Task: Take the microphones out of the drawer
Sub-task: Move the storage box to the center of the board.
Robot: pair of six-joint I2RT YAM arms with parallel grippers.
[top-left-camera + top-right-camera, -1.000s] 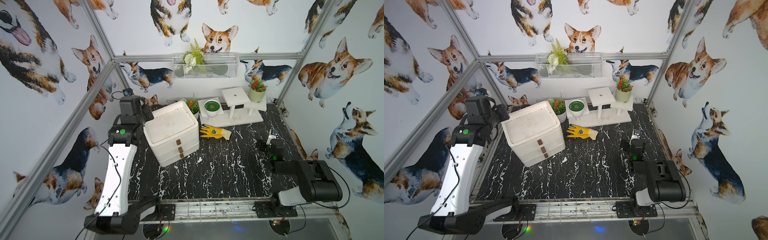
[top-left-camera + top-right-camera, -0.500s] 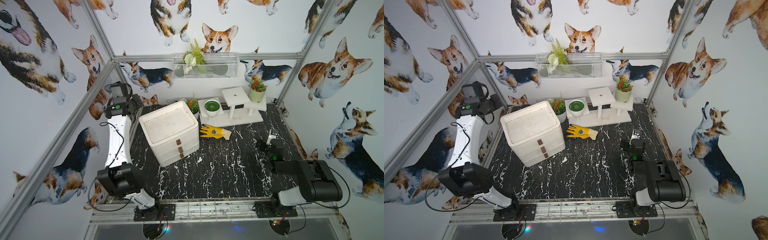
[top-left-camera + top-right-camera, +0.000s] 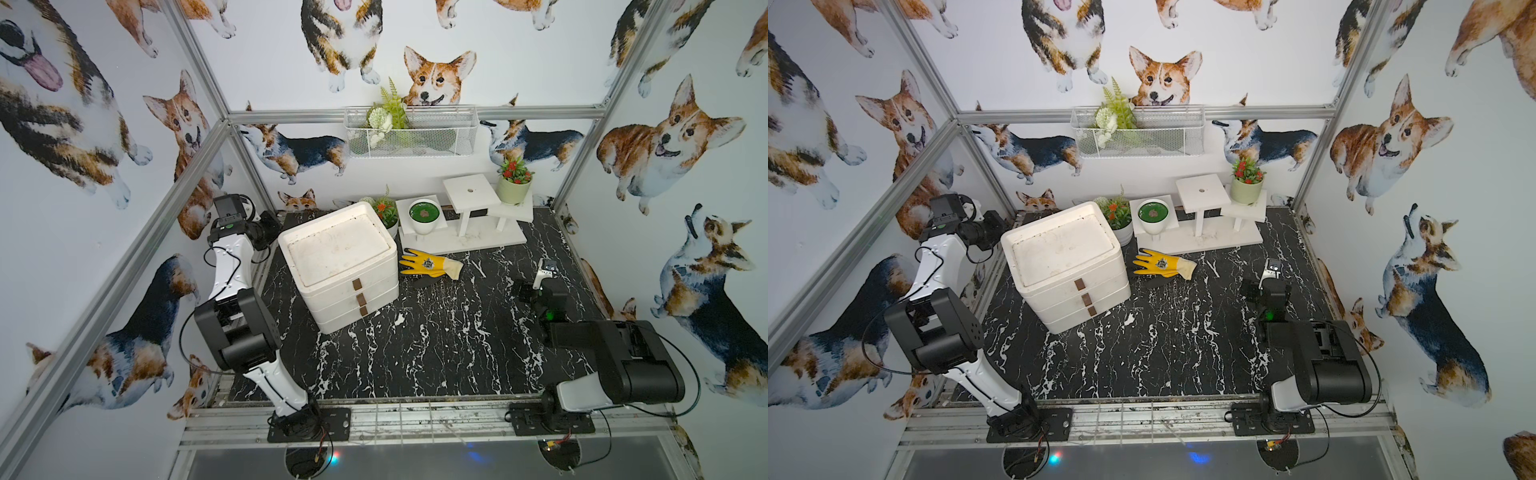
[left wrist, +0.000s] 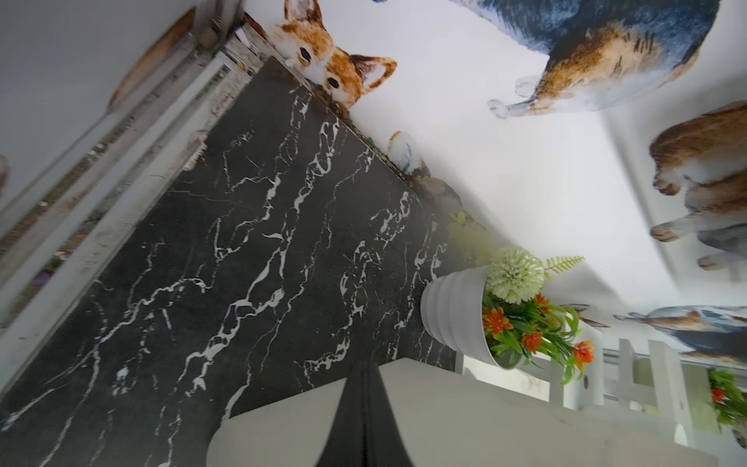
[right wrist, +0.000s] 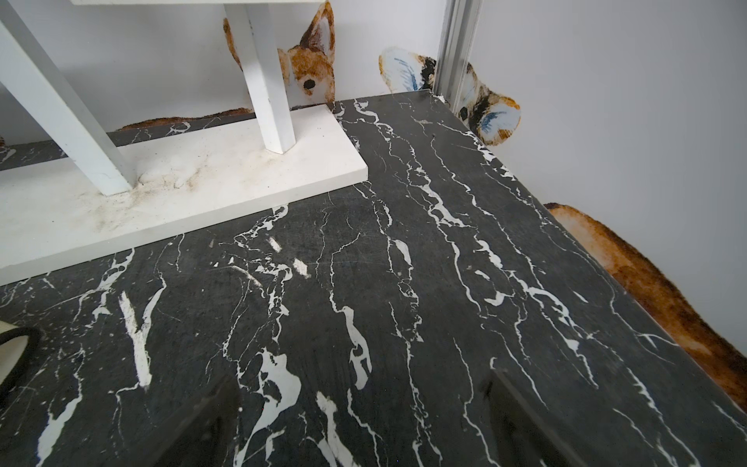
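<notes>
Right gripper: jaws wide apart, nothing between them, low over the table on the right side, well apart from everything else.
Left arm stretched forward along the left side. Left gripper: fingers pressed together, holding nothing, at the back-left corner of the drawer unit, over its top edge. Touching it or not, can't tell.
Microphone: can't be seen. All three drawers are pushed in flush.
Yellow glove lies flat on the table just right of the unit.
Behind it, a white stand carries a green-filled cup and a pot of red flowers.
Wire basket hangs on the back wall.
</notes>
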